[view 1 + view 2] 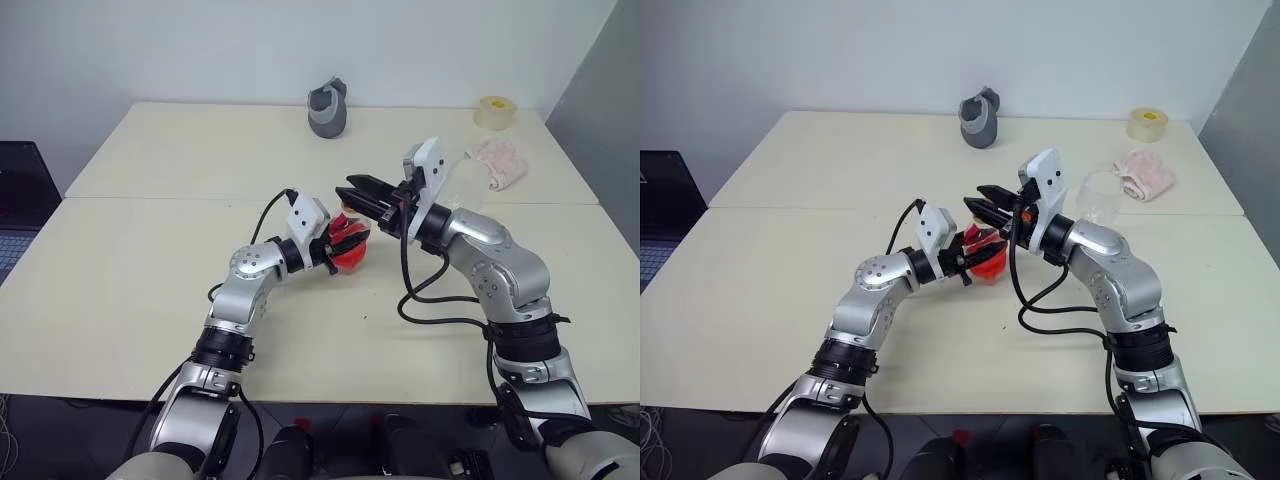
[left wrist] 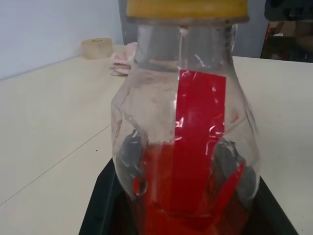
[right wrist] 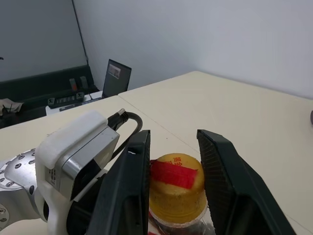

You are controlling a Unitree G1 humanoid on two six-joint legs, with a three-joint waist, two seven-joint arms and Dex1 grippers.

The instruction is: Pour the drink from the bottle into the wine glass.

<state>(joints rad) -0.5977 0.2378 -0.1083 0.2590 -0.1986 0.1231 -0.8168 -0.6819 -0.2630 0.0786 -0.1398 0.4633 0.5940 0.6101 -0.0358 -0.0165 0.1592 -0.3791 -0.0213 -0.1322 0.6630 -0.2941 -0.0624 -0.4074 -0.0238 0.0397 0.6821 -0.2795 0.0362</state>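
Two pale desks [image 1: 150, 260] pushed together fill the scene under a plain white wall, with a grey cup-like thing [image 1: 328, 110], a roll of tape [image 1: 494, 112] and a pink cloth [image 1: 500, 160] toward the far edge.

The step in hand looks like uncapping. The bottle [image 2: 183, 137] is held upright above the middle of the near desk, its red drink [image 2: 190, 196] sitting low in the body. The left pincer [image 1: 345, 245] is closed round the lower part of the bottle and carries it. The right pincer [image 3: 173, 186] comes in from the other side at neck height; its two black fingers [image 3: 129, 196] stand on either side of the yellow cap [image 3: 177, 188], narrowly apart and close against it. Whether they already press on it I cannot tell.

To do this well, the right pincer should close squarely on the cap, not on the neck below it, and turn about the bottle's own axis while the left holds firm. The thin plastic would likely buckle if squeezed harder, and a tilt could spill once the cap loosens.

The wine glass [image 1: 1100, 197] stands well apart, behind the right arm and just beside the cloth.
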